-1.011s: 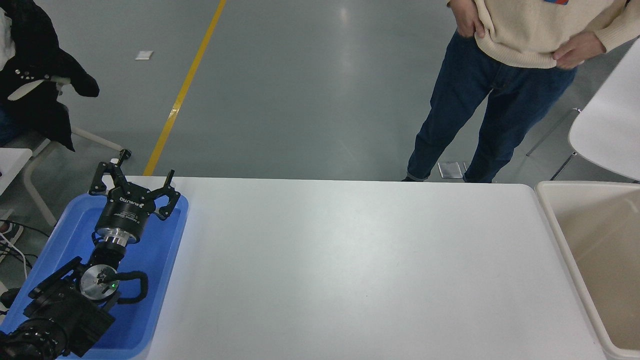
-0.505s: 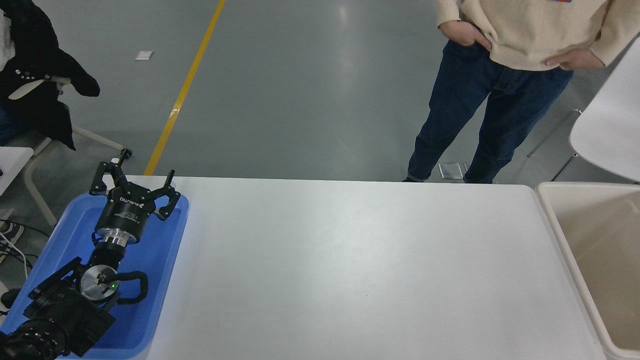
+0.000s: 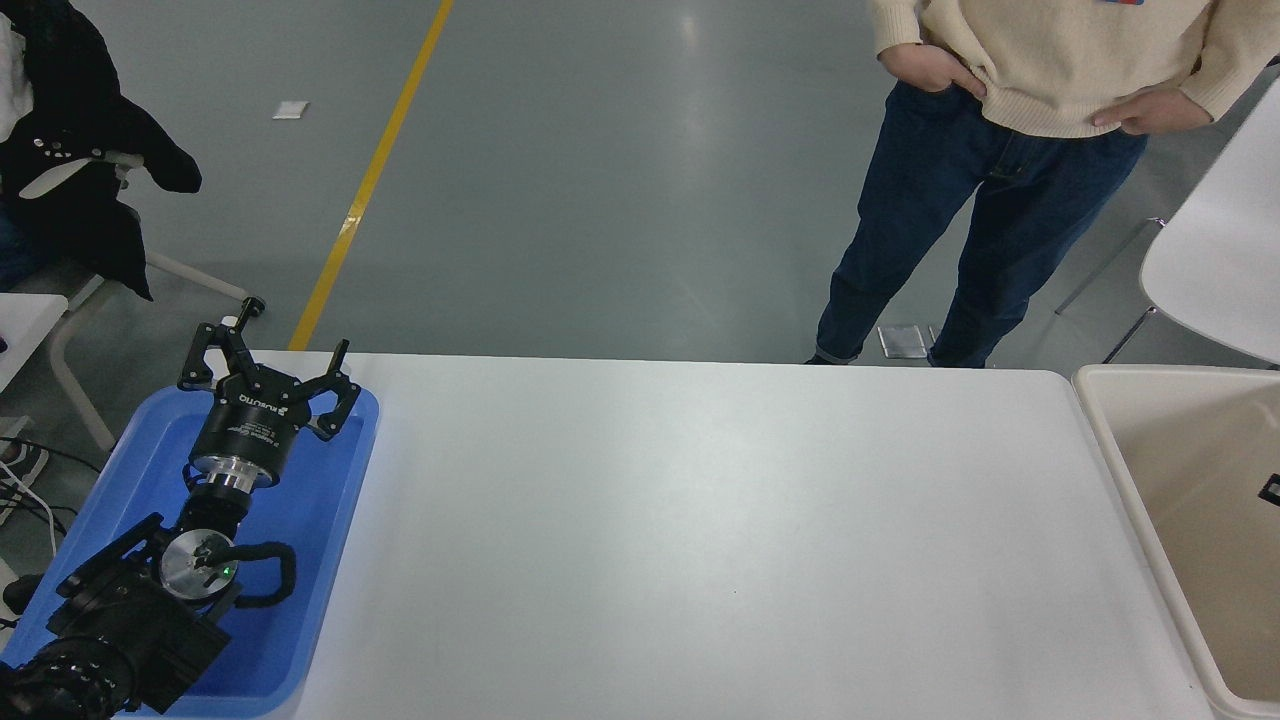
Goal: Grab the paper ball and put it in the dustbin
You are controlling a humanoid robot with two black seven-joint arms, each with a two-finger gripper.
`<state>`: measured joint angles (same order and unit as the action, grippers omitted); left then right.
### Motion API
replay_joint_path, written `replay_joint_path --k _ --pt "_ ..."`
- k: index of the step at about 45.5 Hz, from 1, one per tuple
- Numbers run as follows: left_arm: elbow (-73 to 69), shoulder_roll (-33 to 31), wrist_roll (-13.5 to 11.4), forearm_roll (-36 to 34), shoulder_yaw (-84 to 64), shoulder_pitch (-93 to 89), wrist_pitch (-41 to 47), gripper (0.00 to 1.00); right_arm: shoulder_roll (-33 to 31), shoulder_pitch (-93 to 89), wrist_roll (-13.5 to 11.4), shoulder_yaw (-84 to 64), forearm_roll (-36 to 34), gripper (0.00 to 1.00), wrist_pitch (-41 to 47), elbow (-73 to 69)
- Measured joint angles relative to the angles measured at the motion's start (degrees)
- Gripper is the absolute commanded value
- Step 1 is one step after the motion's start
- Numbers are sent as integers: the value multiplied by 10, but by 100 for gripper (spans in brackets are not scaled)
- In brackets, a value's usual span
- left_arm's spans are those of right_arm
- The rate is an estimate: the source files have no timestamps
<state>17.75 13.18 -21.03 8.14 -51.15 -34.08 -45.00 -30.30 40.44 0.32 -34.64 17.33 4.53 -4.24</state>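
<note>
Left end effector [image 3: 268, 362] parked over blue tray [image 3: 330, 520], fingers spread, empty. Right end effector [image 3: 1272, 489]: edge sliver over dustbin [image 3: 1110, 440], state unclear.

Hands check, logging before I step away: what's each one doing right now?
Left hand: open, holding nothing, parked over the blue tray.
Right hand: only a black sliver at the right edge; cannot be told.

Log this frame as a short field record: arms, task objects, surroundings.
left gripper: open, parked over the blue tray
right gripper: only a small dark part at the right edge, over the dustbin; state unreadable
paper ball: not visible
table: white
person: standing at far side, hands at hips
</note>
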Motion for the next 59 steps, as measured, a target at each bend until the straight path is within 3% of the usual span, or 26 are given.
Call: replay_joint_path --k 19,46,59 --pt "0 0 0 0 0 0 0 100 -12 15 0 14 1 100 -27 -50" --pt "0 0 0 -1 0 0 0 100 -132 136 -1 -7 22 100 -28 -300" --pt "0 0 0 -1 0 0 0 100 -154 240 0 -85 42 100 -14 -435"
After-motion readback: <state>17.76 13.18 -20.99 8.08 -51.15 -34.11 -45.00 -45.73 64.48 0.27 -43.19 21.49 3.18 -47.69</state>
